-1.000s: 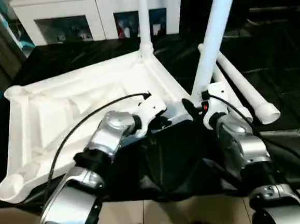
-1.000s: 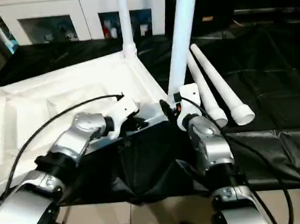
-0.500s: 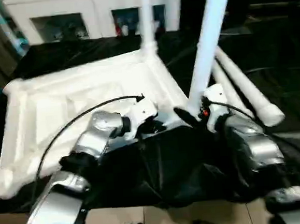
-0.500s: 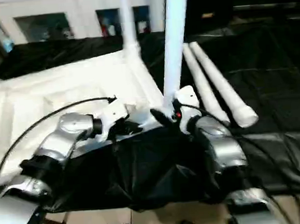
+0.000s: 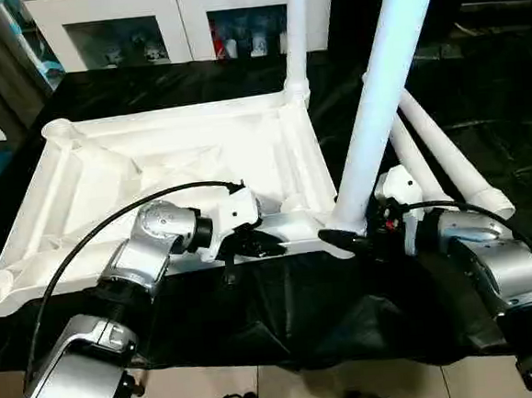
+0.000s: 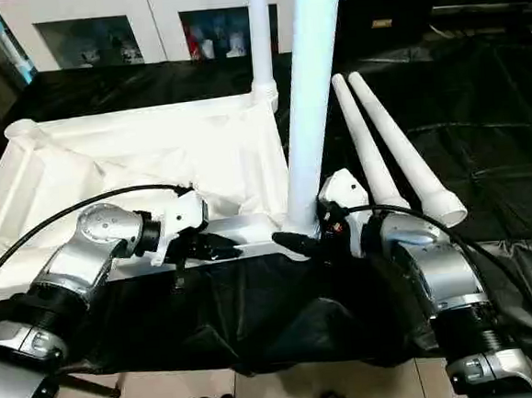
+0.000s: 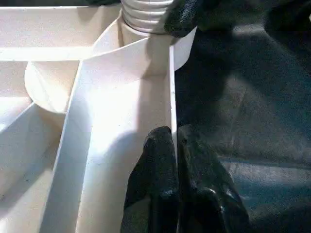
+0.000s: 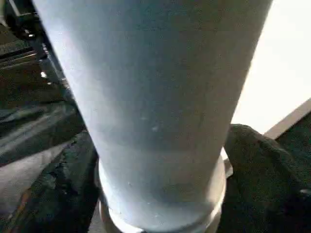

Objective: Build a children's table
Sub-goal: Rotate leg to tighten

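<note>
White table top (image 5: 180,160), white tube legs (image 5: 382,88), black floor sheet (image 5: 516,96), silver forearms (image 5: 493,273), white cabinet (image 5: 178,12)

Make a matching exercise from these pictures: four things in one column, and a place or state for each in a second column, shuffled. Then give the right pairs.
Things
1. table top
2. near leg
3. two spare legs
4. left claw

Places or states
A. lying side by side on the black sheet
B. shut on the thin side wall of the table top
C. lying upside down, ribs showing
D. standing in a near corner socket, between the fingers of the right claw

Pairs: 1-C, 2-D, 3-A, 4-B
</note>
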Robot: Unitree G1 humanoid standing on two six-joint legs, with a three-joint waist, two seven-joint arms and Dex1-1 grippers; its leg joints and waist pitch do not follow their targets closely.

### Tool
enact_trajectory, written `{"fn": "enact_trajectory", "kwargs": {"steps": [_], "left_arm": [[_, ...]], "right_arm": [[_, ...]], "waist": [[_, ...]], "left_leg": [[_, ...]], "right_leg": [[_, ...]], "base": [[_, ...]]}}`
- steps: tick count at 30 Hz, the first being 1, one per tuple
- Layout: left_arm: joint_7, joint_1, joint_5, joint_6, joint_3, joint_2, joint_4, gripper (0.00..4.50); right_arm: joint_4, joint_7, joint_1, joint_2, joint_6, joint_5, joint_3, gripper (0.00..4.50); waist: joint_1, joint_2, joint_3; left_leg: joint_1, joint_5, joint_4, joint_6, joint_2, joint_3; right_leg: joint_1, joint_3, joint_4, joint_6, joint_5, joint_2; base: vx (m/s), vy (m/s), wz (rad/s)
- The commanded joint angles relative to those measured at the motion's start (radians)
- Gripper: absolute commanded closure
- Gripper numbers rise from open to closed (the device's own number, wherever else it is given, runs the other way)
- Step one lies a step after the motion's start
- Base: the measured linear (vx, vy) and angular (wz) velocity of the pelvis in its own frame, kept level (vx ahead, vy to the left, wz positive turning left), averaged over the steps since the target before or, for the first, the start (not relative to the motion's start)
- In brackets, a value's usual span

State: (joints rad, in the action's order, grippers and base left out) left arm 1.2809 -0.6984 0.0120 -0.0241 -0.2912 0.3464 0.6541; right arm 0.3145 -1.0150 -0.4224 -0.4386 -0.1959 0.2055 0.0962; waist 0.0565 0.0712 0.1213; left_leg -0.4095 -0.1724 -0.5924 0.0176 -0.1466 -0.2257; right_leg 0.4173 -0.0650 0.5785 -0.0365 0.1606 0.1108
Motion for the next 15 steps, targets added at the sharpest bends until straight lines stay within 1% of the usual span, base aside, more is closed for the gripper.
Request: {"fn": "enact_trajectory", "kwargs": {"steps": [1, 2, 4, 5, 6, 7, 8, 9, 10, 11, 12, 13, 14, 15], "left_arm": [[0.039, 0.011, -0.011, -0.015, -0.009, 0.013, 0.002, 4.5], [0.04, 0.011, -0.012, -0.014, -0.009, 0.014, 0.002, 4.5], [0.043, 0.012, -0.013, -0.009, -0.01, 0.017, 0.0, 4.5], [0.043, 0.012, -0.013, -0.009, -0.01, 0.017, 0.001, 4.5], [0.028, 0.008, -0.004, -0.006, -0.01, 0.015, 0.009, 4.5], [0.003, 0.002, 0.007, -0.007, -0.01, 0.012, 0.019, 4.5], [-0.026, -0.005, 0.019, -0.004, -0.008, 0.007, 0.033, 4.5], [-0.026, -0.005, 0.019, -0.004, -0.008, 0.007, 0.033, 4.5], [-0.104, -0.026, 0.036, 0.011, 0.006, -0.013, 0.067, 4.5], [-0.175, -0.049, 0.043, 0.038, 0.022, -0.037, 0.096, 4.5], [-0.182, -0.052, 0.044, 0.041, 0.023, -0.04, 0.099, 4.5], [-0.205, -0.06, 0.044, 0.055, 0.029, -0.05, 0.108, 4.5], [-0.261, -0.082, 0.051, 0.072, 0.035, -0.074, 0.126, 4.5], [-0.28, -0.09, 0.053, 0.079, 0.037, -0.082, 0.132, 4.5]], "right_arm": [[-0.027, -0.008, 0.008, -0.014, -0.013, 0.015, 0.0, 1.02], [-0.033, -0.013, 0.011, -0.012, -0.018, 0.016, 0.001, 1.02], [-0.044, -0.014, 0.016, -0.008, -0.027, 0.019, 0.002, 1.3], [-0.044, -0.014, 0.017, -0.007, -0.028, 0.02, 0.003, 1.3], [-0.043, 0.003, 0.02, 0.005, -0.034, 0.02, 0.002, 1.37], [-0.033, 0.027, 0.02, 0.017, -0.034, 0.014, 0.0, 1.57], [-0.015, 0.065, 0.016, 0.031, -0.027, -0.001, -0.004, 1.57], [-0.015, 0.065, 0.016, 0.031, -0.027, -0.001, -0.004, 1.64], [0.033, 0.173, 0.003, 0.071, -0.02, -0.032, -0.023, 1.67], [0.083, 0.296, -0.011, 0.122, -0.025, -0.048, -0.051, 1.69], [0.089, 0.311, -0.013, 0.129, -0.026, -0.049, -0.055, 1.72], [0.109, 0.363, -0.019, 0.152, -0.03, -0.052, -0.07, 1.72], [0.151, 0.465, -0.033, 0.197, -0.038, -0.059, -0.092, 1.74], [0.166, 0.504, -0.038, 0.212, -0.04, -0.062, -0.1, 1.74]], "waist": [[-0.001, -0.01, -0.088], [0.0, -0.011, -0.089], [0.001, -0.01, -0.091], [0.001, -0.012, -0.09], [0.002, -0.009, -0.09], [0.001, -0.009, -0.089], [0.0, -0.008, -0.087], [-0.002, -0.009, -0.085], [-0.002, -0.008, -0.084], [-0.007, -0.005, -0.077], [-0.011, -0.005, -0.074], [-0.016, -0.008, -0.075], [-0.02, -0.007, -0.074], [-0.023, -0.004, -0.072]], "left_leg": [[0.042, -0.22, 0.079, 0.074, -0.089, 0.047], [0.04, -0.198, 0.076, 0.085, -0.088, 0.046], [0.037, -0.168, 0.072, 0.104, -0.087, 0.045], [0.035, -0.16, 0.071, 0.109, -0.086, 0.045], [0.035, -0.157, 0.071, 0.116, -0.086, 0.046], [0.036, -0.161, 0.071, 0.116, -0.087, 0.046], [0.036, -0.177, 0.073, 0.109, -0.087, 0.046], [0.037, -0.202, 0.075, 0.097, -0.086, 0.046], [0.037, -0.213, 0.077, 0.088, -0.086, 0.048], [0.044, -0.273, 0.082, 0.059, -0.085, 0.048], [0.045, -0.301, 0.085, 0.038, -0.084, 0.049], [0.047, -0.338, 0.087, 0.002, -0.082, 0.055], [0.047, -0.348, 0.09, -0.013, -0.082, 0.058], [0.047, -0.357, 0.092, -0.02, -0.084, 0.059]], "right_leg": [[-0.045, 0.043, -0.049, -0.244, 0.177, 0.055], [-0.047, 0.042, -0.046, -0.249, 0.145, 0.055], [-0.048, 0.042, -0.042, -0.258, 0.109, 0.057], [-0.05, 0.041, -0.042, -0.258, 0.102, 0.057], [-0.049, 0.041, -0.042, -0.258, 0.105, 0.057], [-0.047, 0.04, -0.044, -0.257, 0.113, 0.057], [-0.046, 0.04, -0.046, -0.254, 0.136, 0.056], [-0.045, 0.039, -0.051, -0.247, 0.173, 0.055], [-0.045, 0.04, -0.052, -0.241, 0.193, 0.056], [-0.037, 0.041, -0.062, -0.233, 0.267, 0.055], [-0.035, 0.041, -0.065, -0.224, 0.308, 0.056], [-0.039, 0.041, -0.07, -0.206, 0.364, 0.061], [-0.037, 0.042, -0.072, -0.193, 0.375, 0.06], [-0.035, 0.042, -0.072, -0.192, 0.374, 0.059]], "base": [[0.0, 0.0, 0.0], [0.0, 0.0, 0.0], [0.0, 0.0, 0.0], [0.0, 0.0, 0.0], [0.0, 0.0, 0.0], [0.0, 0.0, 0.0], [0.0, 0.0, 0.0], [0.0, 0.0, 0.0], [0.0, 0.0, 0.0], [0.0, 0.0, 0.0], [0.0, 0.0, 0.0], [0.0, 0.0, 0.0], [0.0, 0.0, 0.0], [0.0, 0.0, 0.0]]}}
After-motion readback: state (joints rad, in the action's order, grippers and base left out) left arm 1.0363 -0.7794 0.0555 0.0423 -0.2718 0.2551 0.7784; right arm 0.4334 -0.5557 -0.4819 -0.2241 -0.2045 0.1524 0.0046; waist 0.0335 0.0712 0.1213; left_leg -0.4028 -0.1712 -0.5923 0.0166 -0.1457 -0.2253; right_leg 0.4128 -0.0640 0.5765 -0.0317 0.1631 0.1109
